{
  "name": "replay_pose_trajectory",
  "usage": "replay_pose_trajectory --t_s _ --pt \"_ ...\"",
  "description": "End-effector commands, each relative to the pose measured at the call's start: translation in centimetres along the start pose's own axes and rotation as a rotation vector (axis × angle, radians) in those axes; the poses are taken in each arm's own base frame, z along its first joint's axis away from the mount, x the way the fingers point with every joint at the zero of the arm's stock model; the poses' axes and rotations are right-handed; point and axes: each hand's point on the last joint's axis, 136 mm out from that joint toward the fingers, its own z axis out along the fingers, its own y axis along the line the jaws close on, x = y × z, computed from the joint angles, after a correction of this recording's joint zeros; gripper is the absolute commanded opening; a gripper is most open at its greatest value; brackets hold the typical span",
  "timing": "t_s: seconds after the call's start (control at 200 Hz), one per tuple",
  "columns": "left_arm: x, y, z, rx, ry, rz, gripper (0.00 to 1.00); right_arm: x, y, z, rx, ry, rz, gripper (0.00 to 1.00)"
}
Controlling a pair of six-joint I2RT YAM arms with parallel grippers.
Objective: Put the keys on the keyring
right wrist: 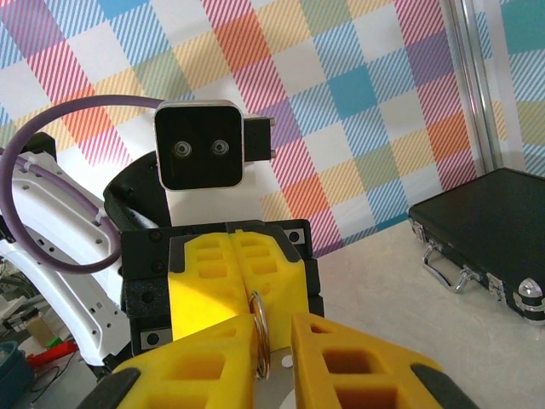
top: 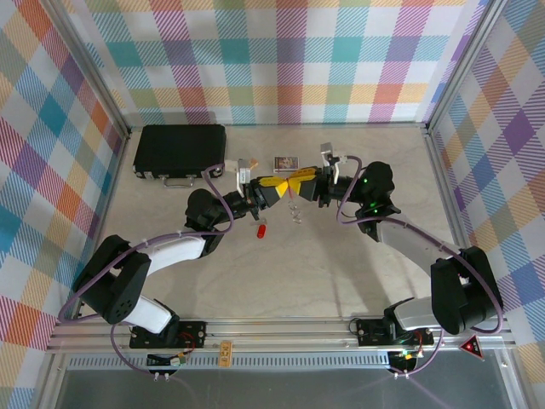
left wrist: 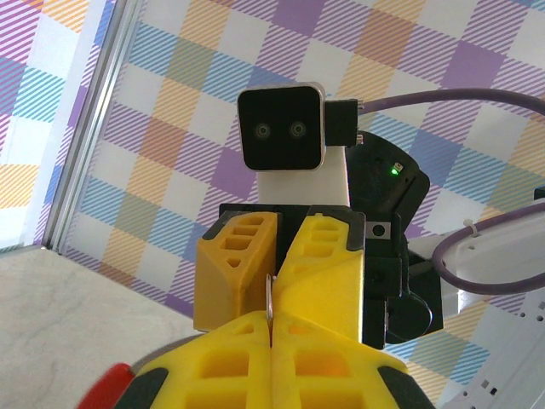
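Note:
My two grippers meet tip to tip above the middle of the table. The left gripper is shut on the thin grey keyring, which I see edge-on between its yellow fingers. In the right wrist view the keyring stands between the right gripper's fingers. It rests against one finger and a gap separates it from the other. A small red piece lies on the table just in front of the left gripper. A blurred red shape shows at the left wrist view's bottom edge.
A black case lies at the back left. A small printed card and a tan block sit just behind the grippers. Tiny pale bits lie below them. Checked walls close in the table.

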Motion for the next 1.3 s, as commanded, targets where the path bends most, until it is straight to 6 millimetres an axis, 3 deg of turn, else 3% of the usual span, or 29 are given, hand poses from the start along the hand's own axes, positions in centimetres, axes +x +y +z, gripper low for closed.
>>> replay_pose_trajectory --t_s 0.0,0.115,0.195,0.385,0.445,0.495,0.67,0.775,0.99,1.12,1.295 --pt "-2.2 -1.4 0.2 0.05 -0.056 0.057 0.0 -0.8 0.6 0.5 -0.028 -0.009 -0.021 0.16" --pt "-2.2 -1.4 0.2 0.051 -0.055 0.057 0.0 -0.7 0.5 0.4 -0.028 -0.006 -0.013 0.11" --pt "-2.1 -1.3 0.2 0.05 -0.054 0.055 0.0 -0.7 0.7 0.5 -0.031 -0.006 -0.015 0.02" --pt "-1.9 -1.1 0.0 0.038 -0.051 0.059 0.0 -0.8 0.7 0.1 0.012 0.002 -0.037 0.0" --pt "-1.8 -0.8 -0.2 0.023 -0.053 0.062 0.09 -0.7 0.6 -0.1 0.043 0.007 -0.062 0.0" --pt "-1.7 -0.2 -0.6 -0.005 -0.06 0.059 0.24 -0.7 0.6 -0.4 0.074 0.012 -0.082 0.0" --pt "-1.4 2.5 -2.5 -0.13 -0.06 0.031 0.37 0.7 -0.2 -1.6 0.189 0.055 -0.113 0.0" --pt "0.0 4.4 -3.5 -0.237 0.0 0.007 0.45 1.6 -0.7 -2.3 0.248 0.082 -0.121 0.0" --pt "3.7 7.8 -6.4 -0.489 0.168 -0.001 0.48 3.3 -1.3 -3.6 0.328 0.119 -0.123 0.0" --pt "6.3 9.9 -9.1 -0.653 0.261 -0.032 0.7 4.4 -1.6 -4.2 0.363 0.134 -0.107 0.0" --pt "9.0 11.5 -11.4 -0.769 0.348 -0.063 0.71 5.9 -1.7 -5.3 0.406 0.134 -0.095 0.0"
